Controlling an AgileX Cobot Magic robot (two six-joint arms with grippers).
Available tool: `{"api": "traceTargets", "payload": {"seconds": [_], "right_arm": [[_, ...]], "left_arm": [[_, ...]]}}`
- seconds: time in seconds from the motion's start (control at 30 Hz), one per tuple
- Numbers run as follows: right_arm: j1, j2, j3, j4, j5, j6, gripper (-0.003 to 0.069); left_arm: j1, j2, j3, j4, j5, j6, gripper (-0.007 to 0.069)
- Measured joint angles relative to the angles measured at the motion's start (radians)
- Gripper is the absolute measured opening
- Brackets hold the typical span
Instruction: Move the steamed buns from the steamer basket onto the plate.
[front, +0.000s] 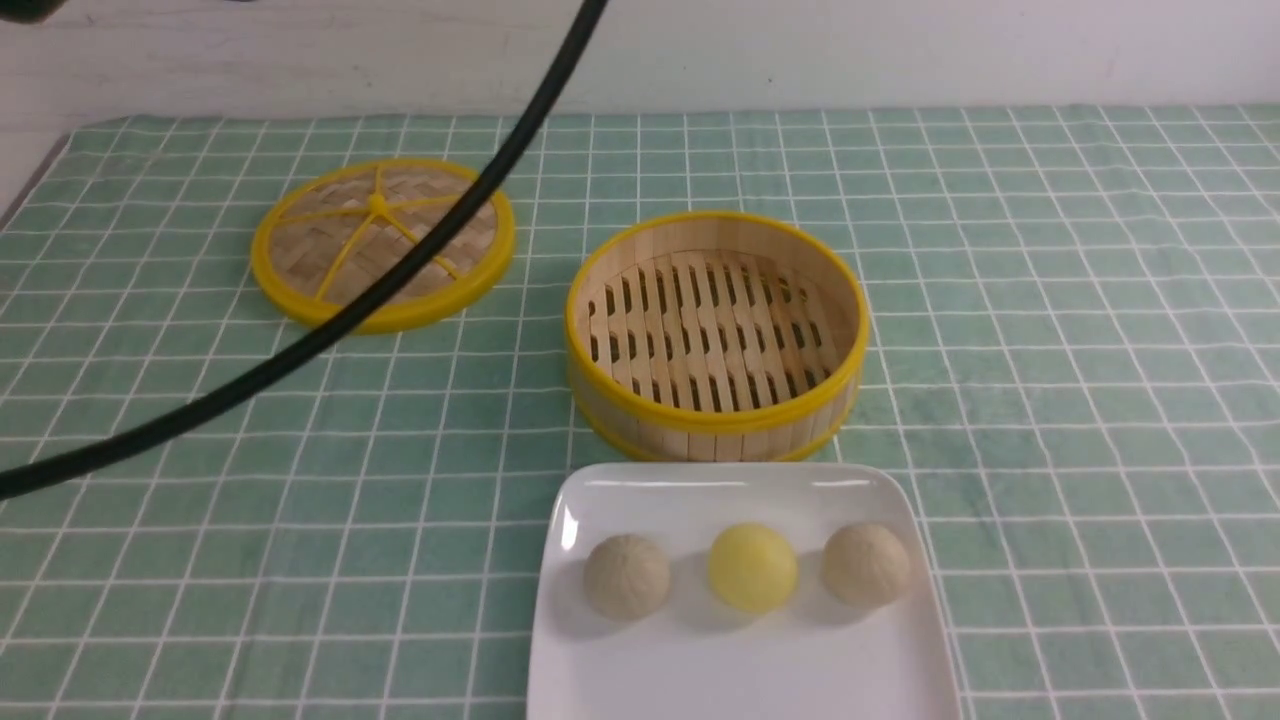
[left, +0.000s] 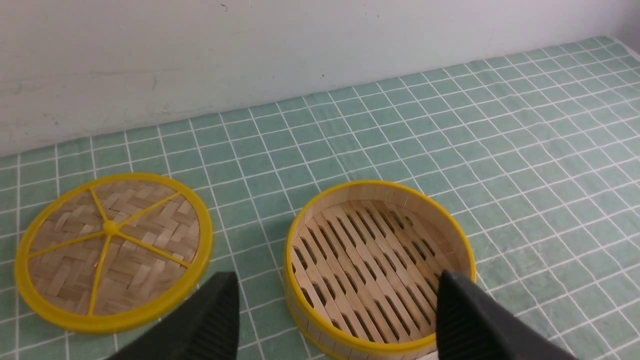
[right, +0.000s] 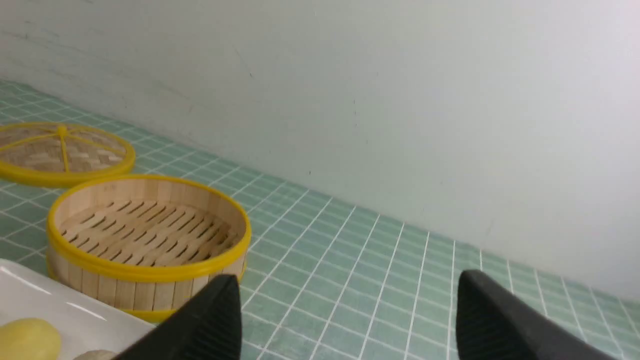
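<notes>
nothing to read from where i stand: no word, label, brand, number or sign shows on the basket (front: 715, 425), on the plate (front: 740, 670) just in front of it, on the lid (front: 320, 240) to its left, or on the cloth (front: 1050, 350) under it, which bears only a white grid.

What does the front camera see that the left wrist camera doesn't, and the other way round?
Only the front view: the three steamed buns in a row on the plate, and a black cable. Only the left wrist view: the left gripper, jaws open and holding nothing. Both: the empty steamer basket, the lid lying beside it, and the green checked cloth.
</notes>
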Motion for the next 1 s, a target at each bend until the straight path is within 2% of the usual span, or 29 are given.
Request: {"api": "traceTargets", "payload": {"seconds": [0.07,0.2,0.23,0.3,0.47,0.7,0.83,1.0], "right_arm": [[0.0,0.0,0.011,-0.023,0.009,0.053,0.0558],[0.0,0.0,0.023,-0.162,0.058,0.255,0.0558],[0.0,0.0,0.023,-0.172,0.058,0.255,0.0558],[0.0,0.0,0.023,-0.211,0.124,0.352,0.0558],[0.0,0.0,0.024,-0.215,0.21,0.492,0.0545],[0.0,0.0,0.024,-0.121,0.198,0.405,0.0401],[0.0,0.0,0.024,-0.036,0.199,0.31,0.0258],[0.0,0.0,0.024,0.003,0.216,0.222,0.018]], "left_arm": [[0.0,0.0,0.0,0.0,0.006,0.0,0.0526],[0.0,0.0,0.0,-0.003,0.019,0.0,0.0526],[0.0,0.0,0.0,-0.003,0.019,0.0,0.0526],[0.0,0.0,0.0,-0.009,0.019,0.0,0.0526],[0.0,0.0,0.0,-0.014,0.019,0.0,0.0526],[0.0,0.0,0.0,-0.014,0.019,0.0,0.0526],[0.0,0.0,0.0,-0.014,0.019,0.0,0.0526],[0.0,0.0,0.0,-0.015,0.019,0.0,0.0526]]}}
